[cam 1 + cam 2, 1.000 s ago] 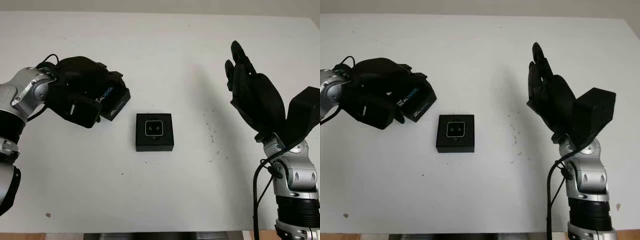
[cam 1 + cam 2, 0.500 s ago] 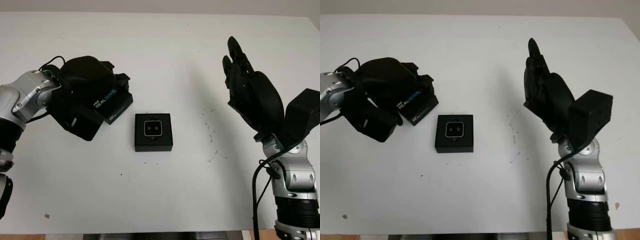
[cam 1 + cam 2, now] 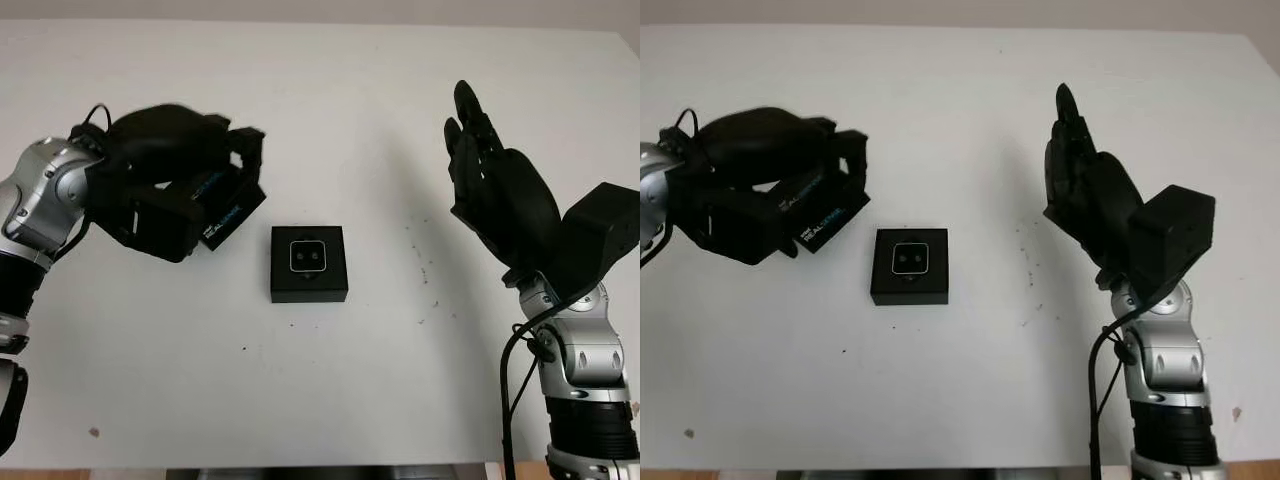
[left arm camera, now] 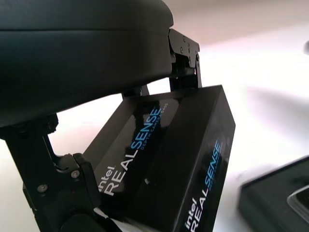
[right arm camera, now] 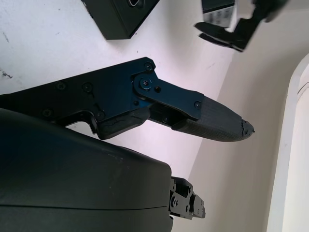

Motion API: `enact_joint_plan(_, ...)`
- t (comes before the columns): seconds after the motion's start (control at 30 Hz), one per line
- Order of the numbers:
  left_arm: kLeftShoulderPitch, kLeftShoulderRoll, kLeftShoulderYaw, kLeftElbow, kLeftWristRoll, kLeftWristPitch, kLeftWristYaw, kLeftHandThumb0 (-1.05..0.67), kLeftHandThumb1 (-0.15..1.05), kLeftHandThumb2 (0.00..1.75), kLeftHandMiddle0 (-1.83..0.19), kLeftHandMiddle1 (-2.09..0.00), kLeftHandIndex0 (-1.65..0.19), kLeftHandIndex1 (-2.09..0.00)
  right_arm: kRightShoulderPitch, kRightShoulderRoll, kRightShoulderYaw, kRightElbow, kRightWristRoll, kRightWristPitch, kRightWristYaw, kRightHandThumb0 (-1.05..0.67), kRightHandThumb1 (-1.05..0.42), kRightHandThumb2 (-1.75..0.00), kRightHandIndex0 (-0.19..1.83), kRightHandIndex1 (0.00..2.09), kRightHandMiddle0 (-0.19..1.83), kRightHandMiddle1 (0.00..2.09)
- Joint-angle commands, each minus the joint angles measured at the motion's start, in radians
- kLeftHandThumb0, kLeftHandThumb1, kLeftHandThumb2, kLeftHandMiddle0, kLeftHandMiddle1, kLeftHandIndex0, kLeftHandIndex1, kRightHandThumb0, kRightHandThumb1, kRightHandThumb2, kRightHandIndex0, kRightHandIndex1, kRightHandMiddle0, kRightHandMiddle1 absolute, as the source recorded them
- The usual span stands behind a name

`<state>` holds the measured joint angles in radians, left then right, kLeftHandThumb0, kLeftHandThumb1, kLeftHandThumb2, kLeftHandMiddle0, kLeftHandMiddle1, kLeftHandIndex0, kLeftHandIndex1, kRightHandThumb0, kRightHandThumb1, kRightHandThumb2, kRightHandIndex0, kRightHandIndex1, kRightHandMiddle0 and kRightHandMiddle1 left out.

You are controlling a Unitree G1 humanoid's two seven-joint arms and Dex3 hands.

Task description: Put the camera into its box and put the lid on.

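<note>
white table (image 3: 330, 400), left robot hand (image 3: 165, 160) gripping boxy lid (image 3: 228, 205).

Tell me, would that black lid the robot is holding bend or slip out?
The glossy black RealSense box lid probably stays stiff: its edges look straight in the left hand. Its shiny surface might slip. It likely weighs little, being a hollow cover.

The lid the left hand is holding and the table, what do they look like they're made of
The lid, held in the left hand, looks like glossy black printed cardboard: sharp edges, sheen, white and blue lettering. The table looks like a matte white laminate, though that's uncertain.
</note>
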<state>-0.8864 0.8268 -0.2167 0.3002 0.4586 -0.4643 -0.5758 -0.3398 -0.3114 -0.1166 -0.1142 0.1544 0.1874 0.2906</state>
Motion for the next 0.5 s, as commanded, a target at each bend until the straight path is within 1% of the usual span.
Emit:
enact_joint_plan(0.0,0.014,0.021,0.021,-0.041,-0.017,0.012,-0.021,-0.46,1.05,0.4,-1.15,-2.09,-0.59,-2.09,0.009,-0.003,0.004,0.003,-0.007,-0.014,0.002,-0.75,-1.05,-0.81,-0.19,0.0,-0.19,0.0)
enact_joint_plan(0.1,0.013,0.018,0.03,-0.073,-0.035,0.023,-0.051,-0.44,1.05,0.37,-1.05,-2.09,-0.54,-2.09,0.01,0.001,0.004,0.002,-0.011,-0.011,-0.001,-0.74,-1.05,-0.8,-0.19,0.0,-0.19,0.0)
enact_joint_plan(0.2,0.014,0.014,0.026,-0.116,-0.04,0.032,-0.079,-0.44,1.05,0.36,-1.0,-2.09,-0.5,-2.09,0.009,0.005,0.004,0.0,-0.015,-0.007,-0.007,-0.74,-1.05,-0.78,-0.19,0.01,-0.19,0.01)
enact_joint_plan(0.27,0.02,0.004,0.029,-0.138,-0.075,0.023,-0.101,-0.43,1.05,0.36,-1.0,-2.09,-0.53,-2.09,0.009,0.006,0.007,0.001,-0.021,-0.01,-0.011,-0.74,-1.05,-0.78,-0.18,0.01,-0.18,0.01)
enact_joint_plan(0.3,0.024,-0.001,0.03,-0.145,-0.09,0.017,-0.107,-0.42,1.05,0.34,-1.04,-2.09,-0.6,-2.09,0.01,0.006,0.009,0.002,-0.023,-0.015,-0.011,-0.73,-1.05,-0.78,-0.18,0.02,-0.18,0.02)
enact_joint_plan(0.37,0.029,-0.004,0.028,-0.165,-0.106,0.005,-0.117,-0.41,1.05,0.34,-1.07,-2.09,-0.66,-2.09,0.011,0.006,0.01,0.005,-0.025,-0.019,-0.011,-0.73,-1.05,-0.78,-0.18,0.02,-0.19,0.02)
enact_joint_plan(0.4,0.03,-0.003,0.025,-0.175,-0.106,-0.007,-0.12,-0.41,1.05,0.34,-1.08,-2.09,-0.68,-2.09,0.011,0.006,0.011,0.004,-0.023,-0.016,-0.01,-0.73,-1.05,-0.77,-0.19,0.02,-0.19,0.02)
enact_joint_plan(0.47,0.025,0.001,0.011,-0.196,-0.088,-0.038,-0.129,-0.43,1.05,0.37,-1.08,-2.09,-0.64,-2.09,0.012,0.006,0.012,0.002,-0.024,-0.014,-0.011,-0.74,-1.05,-0.76,-0.19,0.02,-0.19,0.02)
